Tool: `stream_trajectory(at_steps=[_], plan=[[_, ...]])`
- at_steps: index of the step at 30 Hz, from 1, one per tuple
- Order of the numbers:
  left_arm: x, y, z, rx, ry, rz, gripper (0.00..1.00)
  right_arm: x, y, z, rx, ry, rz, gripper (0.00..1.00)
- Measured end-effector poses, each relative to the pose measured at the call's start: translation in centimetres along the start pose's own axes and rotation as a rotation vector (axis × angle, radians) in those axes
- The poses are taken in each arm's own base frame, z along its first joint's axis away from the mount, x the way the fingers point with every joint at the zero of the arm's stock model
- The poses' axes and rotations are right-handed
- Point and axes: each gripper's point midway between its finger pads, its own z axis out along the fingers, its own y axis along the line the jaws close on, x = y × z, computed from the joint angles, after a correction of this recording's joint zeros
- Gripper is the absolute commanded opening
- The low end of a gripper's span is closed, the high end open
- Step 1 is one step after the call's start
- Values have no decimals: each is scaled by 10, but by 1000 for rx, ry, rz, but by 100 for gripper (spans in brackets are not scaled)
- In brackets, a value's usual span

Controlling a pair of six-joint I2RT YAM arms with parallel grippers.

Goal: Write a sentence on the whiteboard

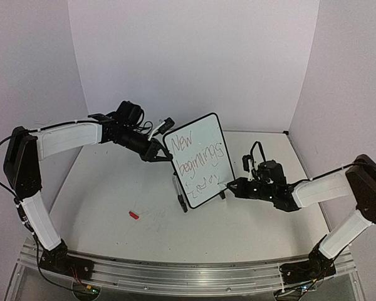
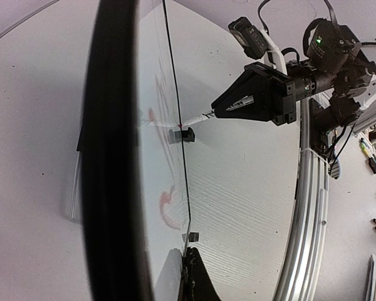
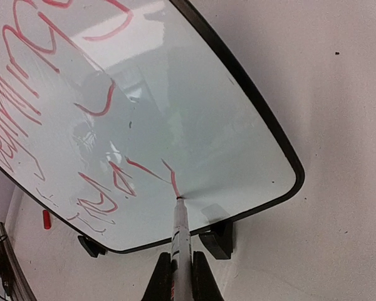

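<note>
The whiteboard (image 1: 199, 160) stands tilted on its black feet in mid-table. It bears the sentence (image 1: 199, 162) in three lines, red in the right wrist view (image 3: 25, 106). My left gripper (image 1: 158, 150) is shut on the board's left edge; in the left wrist view its fingertips (image 2: 194, 263) clamp the black-framed edge (image 2: 113, 157). My right gripper (image 1: 233, 187) is shut on a white marker (image 3: 180, 232). The marker's tip touches the board at the end of the last red stroke, low on the right. The right gripper also shows in the left wrist view (image 2: 250, 97).
A small red cap (image 1: 134, 215) lies on the table left of the board, also in the right wrist view (image 3: 46, 219). Two black feet (image 3: 218, 238) hold the board's lower edge. White walls close the back and both sides. An aluminium rail (image 1: 175, 269) runs along the near edge.
</note>
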Motion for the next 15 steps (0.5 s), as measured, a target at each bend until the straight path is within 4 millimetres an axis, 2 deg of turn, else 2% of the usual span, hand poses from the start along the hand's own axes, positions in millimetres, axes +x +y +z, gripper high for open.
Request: stream_trajectory(at_steps=[10, 15], plan=[[1, 0, 0, 1, 3, -2, 0, 11, 1, 2, -23, 38, 23, 0], [1, 0, 0, 1, 3, -2, 0, -2, 12, -13, -53, 0, 23, 0]])
